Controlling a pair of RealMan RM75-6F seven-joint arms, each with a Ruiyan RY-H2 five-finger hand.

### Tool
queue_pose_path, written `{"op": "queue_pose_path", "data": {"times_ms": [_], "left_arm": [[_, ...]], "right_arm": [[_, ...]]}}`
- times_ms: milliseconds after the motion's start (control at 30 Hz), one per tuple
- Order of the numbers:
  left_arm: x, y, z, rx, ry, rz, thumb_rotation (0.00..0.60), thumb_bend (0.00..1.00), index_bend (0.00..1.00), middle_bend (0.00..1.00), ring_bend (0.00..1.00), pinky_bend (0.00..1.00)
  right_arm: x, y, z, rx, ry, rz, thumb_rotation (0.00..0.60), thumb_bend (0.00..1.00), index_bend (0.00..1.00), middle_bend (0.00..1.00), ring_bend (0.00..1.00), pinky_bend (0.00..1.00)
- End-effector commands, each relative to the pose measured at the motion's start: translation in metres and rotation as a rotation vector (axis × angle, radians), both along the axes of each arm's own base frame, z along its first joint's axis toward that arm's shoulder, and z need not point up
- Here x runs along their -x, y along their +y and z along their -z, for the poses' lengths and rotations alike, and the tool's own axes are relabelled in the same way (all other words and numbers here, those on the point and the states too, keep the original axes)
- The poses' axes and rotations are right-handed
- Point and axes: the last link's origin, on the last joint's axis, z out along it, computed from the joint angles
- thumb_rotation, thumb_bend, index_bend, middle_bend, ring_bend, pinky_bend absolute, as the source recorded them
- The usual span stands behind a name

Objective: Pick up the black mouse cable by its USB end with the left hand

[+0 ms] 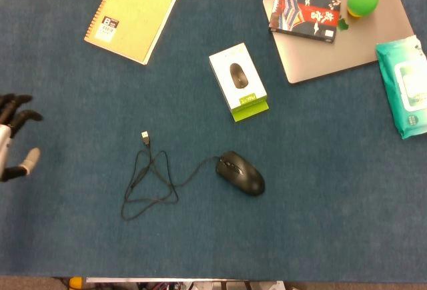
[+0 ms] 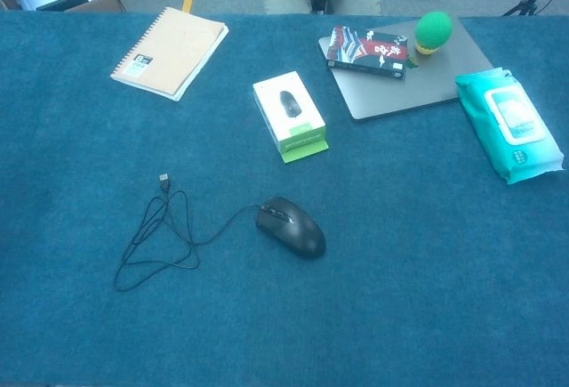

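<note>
Showing one mouse [image 1: 241,173], one cable [image 1: 148,184] (looped), one hand [image 1: 13,137]

L hand [image 1: 13,137] at edge, fingers apart.

A black mouse [image 2: 292,227] lies mid-table on blue cloth [image 2: 427,262], its cable [image 2: 151,243] looped leftward, USB end [image 2: 164,179] pointing to the far edge. A notebook [image 2: 169,52] sits by the far left corner.
</note>
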Motion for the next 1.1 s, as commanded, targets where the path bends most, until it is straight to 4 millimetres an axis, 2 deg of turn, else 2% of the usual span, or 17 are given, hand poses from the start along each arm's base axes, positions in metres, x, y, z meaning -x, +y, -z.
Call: {"op": "queue_pose_path", "data": {"times_ms": [33,333,700,1100], "left_arm": [[-0.007,0.002,0.005,0.063,-0.001,0.044,0.600,0.32,0.29,0.15,0.10,0.08],[-0.033,0.018,0.032,0.234,0.052,0.190,0.600,0.28,0.24,0.12,0.05,0.08],[-0.051,0.057,0.071,0.316,0.161,0.375,0.600,0.28,0.21,0.10,0.03,0.07],[-0.045,0.083,0.091,0.391,0.261,0.639,0.600,0.28,0.36,0.11,0.03,0.07]], "right_arm": [[0.000,0.000,0.000,0.000,0.000,-0.001,0.600,0.38,0.55,0.47,0.37,0.50],[0.000,0.002,-0.002,0.000,0.003,-0.001,0.600,0.38,0.55,0.47,0.37,0.50],[-0.001,0.004,-0.006,0.005,0.013,0.001,0.600,0.38,0.55,0.47,0.37,0.50],[-0.002,0.007,-0.008,0.009,0.027,0.009,0.600,0.38,0.55,0.47,0.37,0.50]]}}
